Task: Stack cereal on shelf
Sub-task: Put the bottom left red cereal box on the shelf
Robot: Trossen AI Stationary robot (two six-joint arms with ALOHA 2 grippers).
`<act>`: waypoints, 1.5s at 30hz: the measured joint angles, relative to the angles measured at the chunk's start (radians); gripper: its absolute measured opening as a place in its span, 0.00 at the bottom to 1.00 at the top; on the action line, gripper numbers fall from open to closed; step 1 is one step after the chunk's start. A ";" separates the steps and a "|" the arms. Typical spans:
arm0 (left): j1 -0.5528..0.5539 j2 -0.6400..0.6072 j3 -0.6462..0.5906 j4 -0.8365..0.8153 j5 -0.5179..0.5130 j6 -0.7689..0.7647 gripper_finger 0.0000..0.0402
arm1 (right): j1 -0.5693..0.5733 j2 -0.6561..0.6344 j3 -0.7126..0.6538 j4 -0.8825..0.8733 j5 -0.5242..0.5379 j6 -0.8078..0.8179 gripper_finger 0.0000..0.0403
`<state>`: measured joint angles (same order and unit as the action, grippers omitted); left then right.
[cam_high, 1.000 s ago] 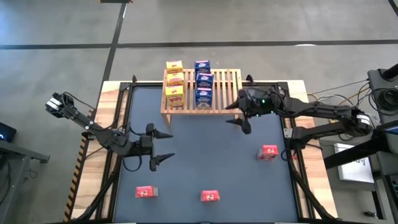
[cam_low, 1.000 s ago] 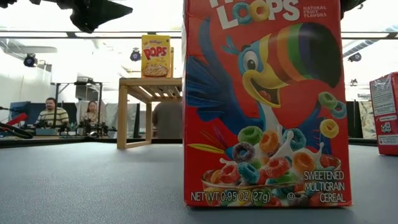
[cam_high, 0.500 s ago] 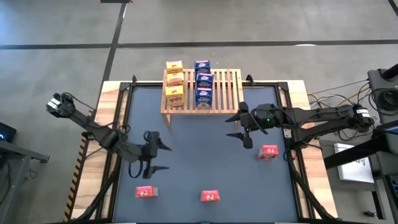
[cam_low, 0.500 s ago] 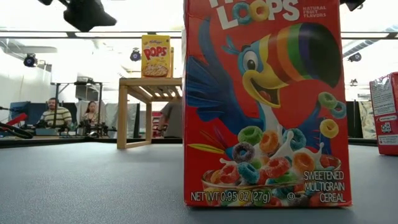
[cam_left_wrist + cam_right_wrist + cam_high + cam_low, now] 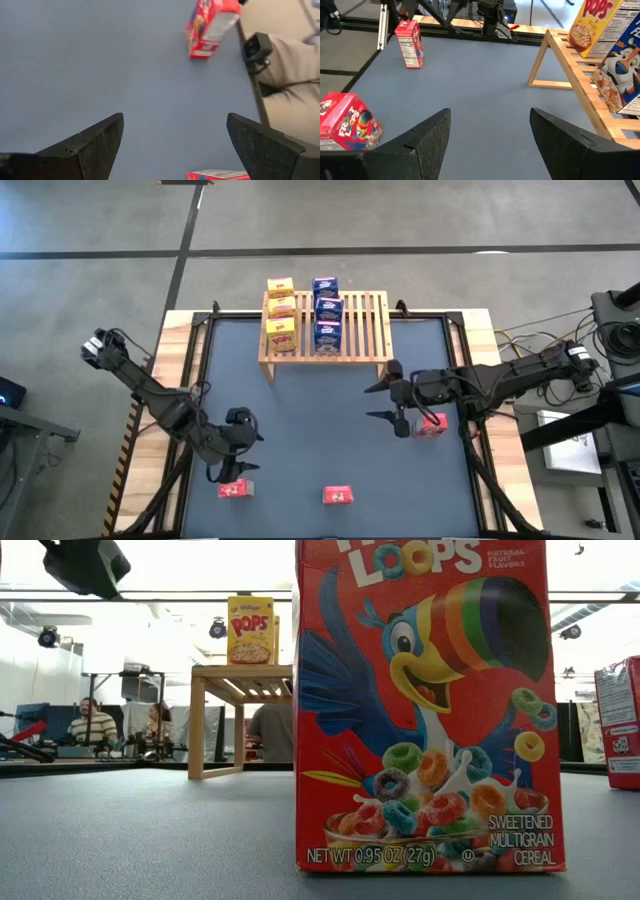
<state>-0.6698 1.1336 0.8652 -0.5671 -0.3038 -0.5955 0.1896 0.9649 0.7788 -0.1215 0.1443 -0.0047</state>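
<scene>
Cereal: three red boxes are left on the table; three yellow and three blue are lined on the shelf at its far edge. Left gripper, fingers spread, has been brought nearer above the front-left red box. Right gripper, likewise spread and empty, has been drawn back from the shelf to beside the right red box, with bare tabletop between.

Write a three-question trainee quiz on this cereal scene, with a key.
1. How many boxes stand on the shelf?
2. True or false: the right gripper holds a red box.
3. Which box is nearest the left gripper: A) the red box on the left, B) the red box in the middle, C) the red box on the right?

Key:
1. Six: three yellow boxes and three blue boxes.
2. False; it is open and empty, beside the red box on the right.
3. A.
</scene>
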 joint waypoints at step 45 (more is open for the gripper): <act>-0.434 0.450 0.237 -0.445 -0.072 -0.653 0.83 | 0.154 0.000 0.000 0.008 0.095 0.144 0.62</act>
<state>-1.1034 1.5838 1.1027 -1.0119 -0.3759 -1.2484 0.3431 0.9653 0.7788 -0.1135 0.2398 0.1390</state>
